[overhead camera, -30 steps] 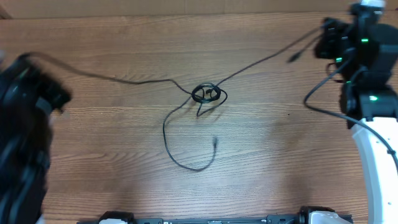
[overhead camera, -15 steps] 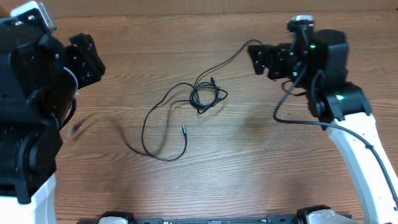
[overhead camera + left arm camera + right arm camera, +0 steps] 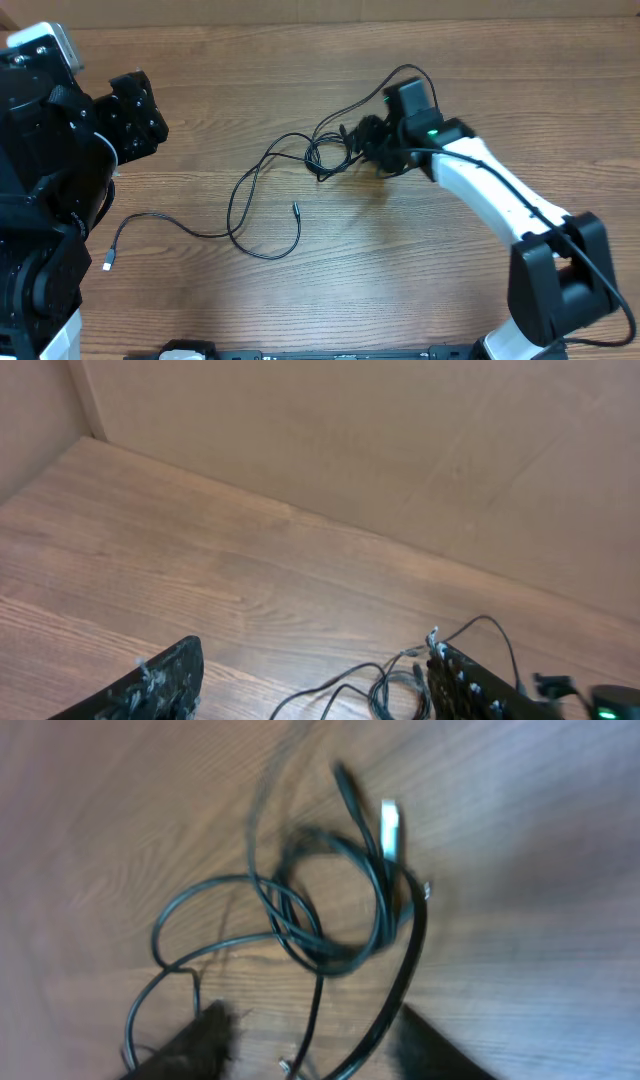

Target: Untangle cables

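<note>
The cables are thin black cords. Their knot (image 3: 330,155) lies at mid-table, with a loop (image 3: 262,215) trailing toward the front left and a plug (image 3: 296,209) inside that loop. One cord runs left to a silver-tipped plug (image 3: 108,262). My right gripper (image 3: 368,143) hovers at the knot's right side. In the right wrist view the coil (image 3: 330,910) and a silver plug (image 3: 390,825) fill the frame, and my right gripper (image 3: 312,1042) is open with two strands passing between its fingers. My left gripper (image 3: 140,112) stands open far left, holding nothing; its wrist view shows the knot (image 3: 395,685) beyond my left gripper (image 3: 315,682).
A brown wall (image 3: 400,450) runs along the table's far edge. The right arm's white link (image 3: 500,200) stretches diagonally across the right half of the table. The left arm's black body (image 3: 40,180) fills the left edge.
Both grippers have let go of the stretched cable. Its left end now lies on the table. The right arm swung in from the far right to the knot.
</note>
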Robot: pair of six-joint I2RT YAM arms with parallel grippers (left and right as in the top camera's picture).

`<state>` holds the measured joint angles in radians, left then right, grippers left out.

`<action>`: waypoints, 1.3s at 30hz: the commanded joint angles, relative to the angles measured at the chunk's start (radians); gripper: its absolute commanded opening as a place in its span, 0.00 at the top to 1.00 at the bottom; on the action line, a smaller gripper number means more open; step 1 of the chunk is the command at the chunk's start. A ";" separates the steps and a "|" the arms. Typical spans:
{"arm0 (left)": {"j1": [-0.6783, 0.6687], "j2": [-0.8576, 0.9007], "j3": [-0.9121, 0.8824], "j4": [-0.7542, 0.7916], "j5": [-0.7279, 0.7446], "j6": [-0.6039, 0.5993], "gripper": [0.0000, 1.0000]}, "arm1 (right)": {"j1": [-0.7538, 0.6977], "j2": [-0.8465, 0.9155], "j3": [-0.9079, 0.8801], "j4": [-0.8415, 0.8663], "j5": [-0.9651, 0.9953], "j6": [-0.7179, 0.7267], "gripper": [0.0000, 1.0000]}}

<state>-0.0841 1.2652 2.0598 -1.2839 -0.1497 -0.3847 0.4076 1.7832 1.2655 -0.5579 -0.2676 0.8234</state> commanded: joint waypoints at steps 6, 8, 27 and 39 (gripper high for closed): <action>0.005 -0.005 0.014 -0.041 0.009 0.028 0.29 | 0.104 0.014 -0.005 -0.044 0.212 0.168 0.53; 0.005 -0.005 0.014 -0.049 0.010 0.043 0.29 | 0.129 0.014 -0.008 -0.056 0.274 0.168 0.43; 0.005 -0.002 0.010 -0.084 0.008 0.049 0.27 | 0.197 -0.038 -0.148 0.367 -0.237 -0.168 0.96; 0.005 0.079 0.009 -0.204 -0.038 0.049 0.14 | 0.182 -0.442 0.078 0.405 -0.388 -0.298 0.96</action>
<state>-0.0841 1.3205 2.0598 -1.4773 -0.1719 -0.3435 0.5976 1.4704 1.2591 -0.1535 -0.5976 0.6277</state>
